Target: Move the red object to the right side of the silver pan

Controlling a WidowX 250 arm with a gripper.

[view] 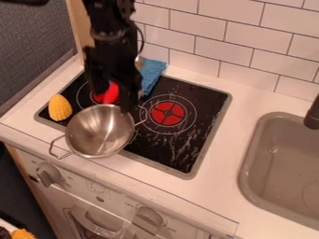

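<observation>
The black gripper (pixel 112 99) hangs over the upper left of the stove, just behind the silver pan. Its fingers stand apart, open, with the red object (pixel 111 93) low between them, partly hidden by the gripper. That red object lies near the left rear burner, close to the pan's back rim. The silver pan (pixel 100 131) sits at the stove's front left, empty inside, one handle toward the front left and the other toward the right burner.
Left of the pan stands a yellow corn cob (pixel 59 108). A blue cloth (pixel 151 73) lies at the stove's back edge, right of the arm. The tiled wall (pixel 218 51) rises behind, and a sink (pixel 280 163) is at the right.
</observation>
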